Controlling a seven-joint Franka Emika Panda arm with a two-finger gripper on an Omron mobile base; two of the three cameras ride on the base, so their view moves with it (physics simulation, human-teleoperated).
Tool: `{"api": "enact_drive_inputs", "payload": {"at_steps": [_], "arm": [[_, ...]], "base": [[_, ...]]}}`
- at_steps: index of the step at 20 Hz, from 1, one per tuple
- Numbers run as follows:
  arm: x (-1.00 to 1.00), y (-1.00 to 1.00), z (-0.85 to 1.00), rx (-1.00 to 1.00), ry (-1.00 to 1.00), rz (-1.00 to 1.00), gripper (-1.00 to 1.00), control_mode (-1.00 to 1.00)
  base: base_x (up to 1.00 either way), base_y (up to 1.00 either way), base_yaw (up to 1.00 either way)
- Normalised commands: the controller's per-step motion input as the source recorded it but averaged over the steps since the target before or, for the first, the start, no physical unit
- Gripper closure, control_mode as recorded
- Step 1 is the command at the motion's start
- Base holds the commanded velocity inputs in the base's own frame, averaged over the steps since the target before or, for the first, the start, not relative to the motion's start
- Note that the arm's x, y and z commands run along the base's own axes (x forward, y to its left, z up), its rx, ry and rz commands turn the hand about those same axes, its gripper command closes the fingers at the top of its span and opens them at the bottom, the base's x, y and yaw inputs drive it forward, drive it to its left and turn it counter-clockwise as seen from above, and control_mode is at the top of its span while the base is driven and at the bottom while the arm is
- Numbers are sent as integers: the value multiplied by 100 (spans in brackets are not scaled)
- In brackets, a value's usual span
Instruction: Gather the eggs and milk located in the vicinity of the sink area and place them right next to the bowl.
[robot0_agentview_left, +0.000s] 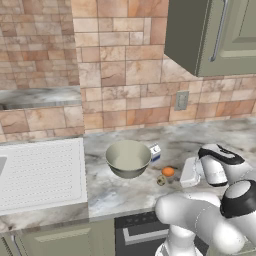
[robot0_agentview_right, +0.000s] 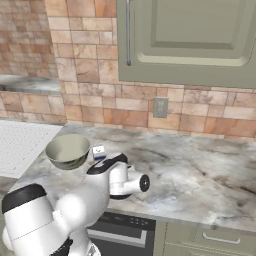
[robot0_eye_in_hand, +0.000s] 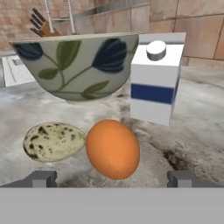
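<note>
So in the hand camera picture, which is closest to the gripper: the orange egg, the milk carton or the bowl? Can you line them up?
1. Orange egg: nearest, on the counter just ahead of the open gripper, between its fingertips.
2. Milk carton: farther back, on the right.
3. Bowl: farther back than the carton, on the left.

Glossy glazed bowl (robot0_eye_in_hand: 74, 65), speckled matt egg (robot0_eye_in_hand: 53, 141), marbled stone counter (robot0_agentview_left: 200, 135)
</note>
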Motion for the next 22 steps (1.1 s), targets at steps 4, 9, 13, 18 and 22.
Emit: {"api": "enact_drive_inputs", "payload": {"at_steps": [4, 9, 13, 18, 22], "arm": [[21, 1, -13, 0, 0, 2, -100, -100], [18, 1, -12, 0, 0, 2, -100, -100], [17, 3, -12, 0, 0, 1, -100, -100], [11, 7, -13, 0, 0, 1, -100, -100], [2, 12, -14, 0, 0, 1, -100, -100]], "base": [[0, 0, 0], [0, 0, 0], [0, 0, 0], [0, 0, 0], [0, 0, 0]]}}
